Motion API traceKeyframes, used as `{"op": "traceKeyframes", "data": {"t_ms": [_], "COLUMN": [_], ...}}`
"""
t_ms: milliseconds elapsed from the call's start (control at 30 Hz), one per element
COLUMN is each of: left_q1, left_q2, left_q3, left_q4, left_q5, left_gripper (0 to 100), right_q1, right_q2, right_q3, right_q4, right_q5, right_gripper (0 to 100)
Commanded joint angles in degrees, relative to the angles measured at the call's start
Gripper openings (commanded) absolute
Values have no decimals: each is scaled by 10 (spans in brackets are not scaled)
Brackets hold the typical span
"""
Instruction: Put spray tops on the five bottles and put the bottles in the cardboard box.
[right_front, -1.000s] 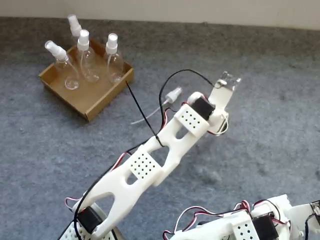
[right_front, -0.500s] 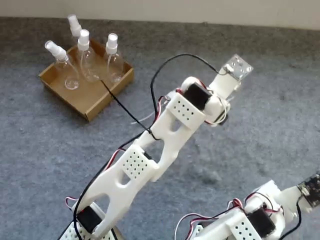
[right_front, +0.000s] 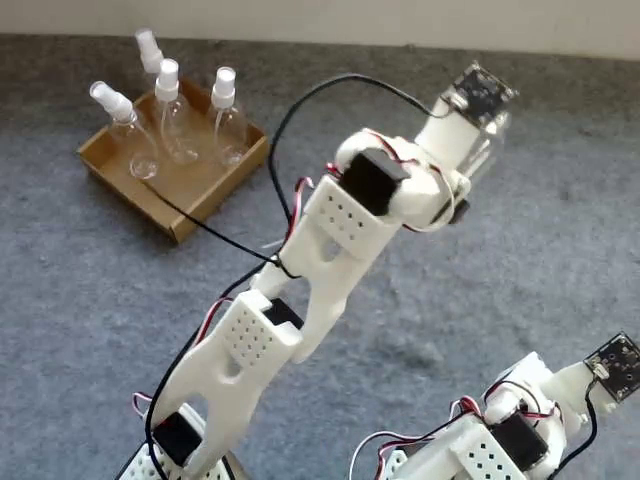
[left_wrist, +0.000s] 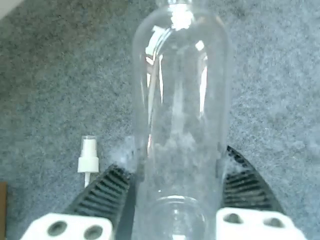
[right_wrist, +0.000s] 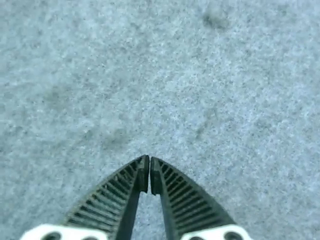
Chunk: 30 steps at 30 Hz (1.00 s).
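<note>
"What has your left claw (left_wrist: 176, 167) got?"

"A clear bottle (left_wrist: 180, 110). My ribbed fingers (left_wrist: 112, 187) are closed against its sides near the base, and its neck end points away from my wrist."

"Where is that from overhead?"

"Upper right of the frame, held over the grey carpet (right_front: 100, 300), well apart from the cardboard box (right_front: 215, 205) in the upper left."

"What is in the box?"

"Three capped bottles (right_front: 172, 115) stand upright inside. A fourth one (right_front: 148, 48) stands at the far corner, and I cannot tell whether it is inside or just behind."

"Any loose parts?"

"One white spray top (left_wrist: 87, 160) lies flat on the carpet near my left claw, not touching the bottle I hold."

"And your right claw (right_wrist: 149, 165)?"

"Its fingers are pinched together tip to tip with nothing between them, above bare carpet. That arm (right_front: 500, 440) sits at the lower right of the overhead frame."
</note>
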<state>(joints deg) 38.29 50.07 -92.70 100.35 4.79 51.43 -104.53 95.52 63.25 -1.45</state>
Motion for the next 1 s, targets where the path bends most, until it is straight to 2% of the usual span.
{"op": "traceKeyframes", "data": {"t_ms": [0, 433, 567, 967], "left_q1": [-34, -119, -136, -135], "left_q2": [-80, -217, -292, -603], "left_q3": [-24, 3, 131, 561], "left_q4": [5, 6, 6, 3], "left_q5": [-6, -49, -50, -52], "left_gripper": [46, 46, 46, 49], "right_q1": [-7, -7, -18, -152], "right_q2": [-7, -7, -7, -7], "right_q3": [83, 83, 83, 83], "right_q4": [0, -1, -2, 0], "right_q5": [-2, -2, -3, -4], "right_gripper": [5, 5, 5, 5]}}
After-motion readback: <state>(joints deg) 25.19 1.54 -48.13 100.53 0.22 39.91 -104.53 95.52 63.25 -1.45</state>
